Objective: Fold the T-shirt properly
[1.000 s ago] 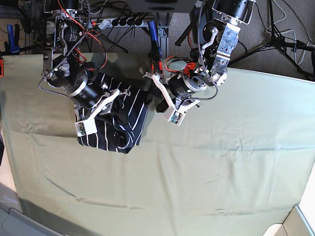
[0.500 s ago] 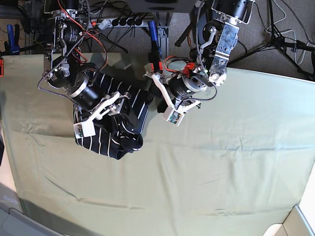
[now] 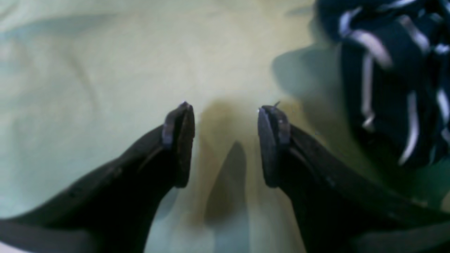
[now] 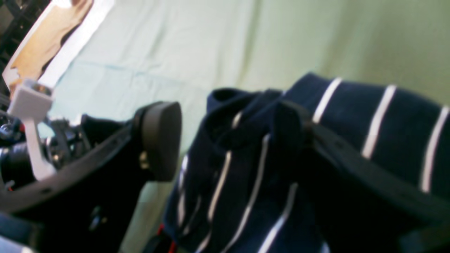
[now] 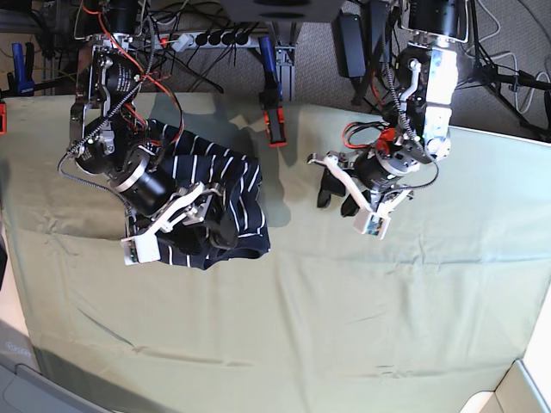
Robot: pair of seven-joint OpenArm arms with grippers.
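Note:
The T-shirt (image 5: 237, 185), dark navy with thin white stripes, lies as a folded bundle at the back left of the pale green cloth (image 5: 344, 301). My right gripper (image 5: 222, 228) hovers over the bundle's front edge, open; in the right wrist view its fingers (image 4: 161, 140) stand wide apart with the T-shirt (image 4: 351, 112) lying beneath and beyond them. My left gripper (image 5: 334, 200) is open, apart from the shirt, to its right over bare cloth. In the left wrist view the left gripper (image 3: 225, 112) holds nothing, and the T-shirt (image 3: 386, 88) shows at the upper right.
A red-and-blue clamp (image 5: 274, 120) grips the table's back edge between the arms. Cables and a power strip (image 5: 215, 39) sit behind the table. The green cloth has wrinkles along its middle. A pale corner (image 5: 516, 387) shows at the front right.
My right gripper has opened and let go of the T-shirt, which now lies flatter. The left arm has drawn away to the right, off the shirt.

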